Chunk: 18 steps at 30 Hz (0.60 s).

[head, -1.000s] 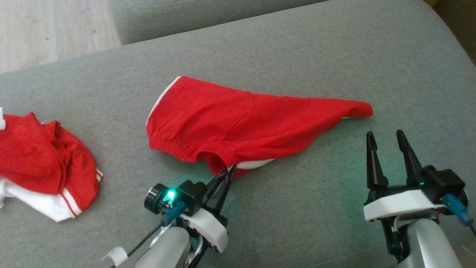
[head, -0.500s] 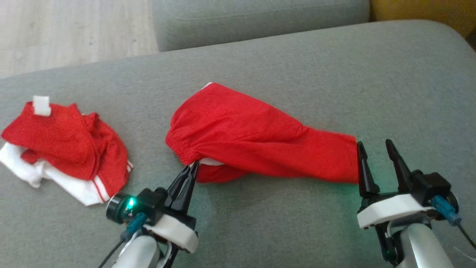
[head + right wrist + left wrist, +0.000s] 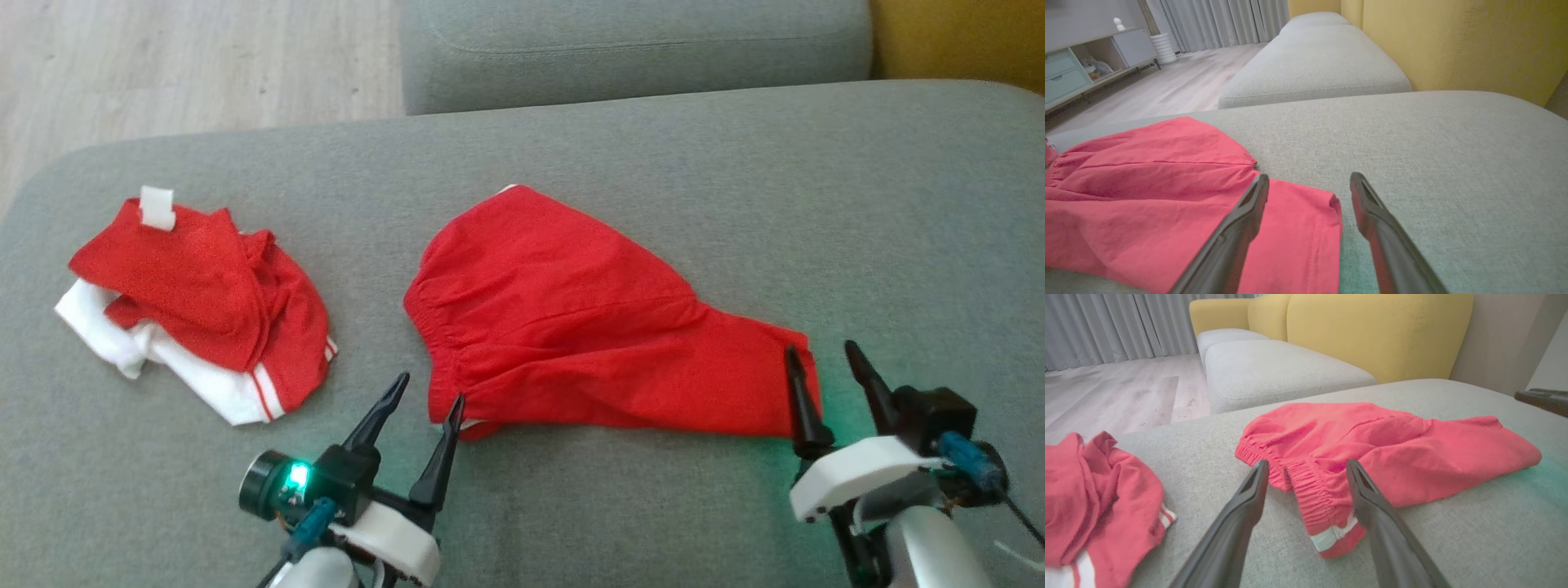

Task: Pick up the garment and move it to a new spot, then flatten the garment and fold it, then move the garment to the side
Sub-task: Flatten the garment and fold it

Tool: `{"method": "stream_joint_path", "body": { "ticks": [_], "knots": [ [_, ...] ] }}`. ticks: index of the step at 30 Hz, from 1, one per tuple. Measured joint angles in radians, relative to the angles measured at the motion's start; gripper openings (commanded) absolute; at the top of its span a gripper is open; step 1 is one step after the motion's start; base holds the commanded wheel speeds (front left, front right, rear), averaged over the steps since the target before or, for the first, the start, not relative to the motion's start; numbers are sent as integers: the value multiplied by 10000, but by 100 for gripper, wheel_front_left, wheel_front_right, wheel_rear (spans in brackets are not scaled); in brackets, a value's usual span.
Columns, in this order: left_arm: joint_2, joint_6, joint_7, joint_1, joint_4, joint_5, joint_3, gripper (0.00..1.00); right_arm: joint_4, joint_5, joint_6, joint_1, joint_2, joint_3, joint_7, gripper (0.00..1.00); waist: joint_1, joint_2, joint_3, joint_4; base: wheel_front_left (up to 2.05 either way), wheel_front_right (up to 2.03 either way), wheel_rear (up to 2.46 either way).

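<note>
One red garment (image 3: 571,327), white trim (image 3: 1331,537) mostly tucked under itself.

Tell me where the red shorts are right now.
In the head view the red shorts lie on the grey sofa between the left gripper and the right gripper, right of the crumpled red-and-white garment.

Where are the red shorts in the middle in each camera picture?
Head view: red shorts, middle of the grey cushion.
Left wrist view: middle, stretching right.
Right wrist view: lower left.
Shared landmark: yellow sofa back, at the top each time.
</note>
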Motion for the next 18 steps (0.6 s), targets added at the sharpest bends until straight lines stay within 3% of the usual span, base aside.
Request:
{"method": "stream_joint_path", "body": {
  "ticks": [9,17,18],
  "knots": [
    [-274,73,0,3,-612,0,207,100,836,-391,0,-779,-2,-1034,1442,100,1,0,173,398,0,0,0],
    [-422,27,0,36,-700,104,211,100,2224,-280,0,-1907,-6,-1118,2784,100,1,0,462,732,0,0,0],
    [-441,-19,0,36,-700,104,217,100,2368,-280,0,-1964,-6,-1106,2888,76,1,0,488,762,0,0,0]
  ]
}}
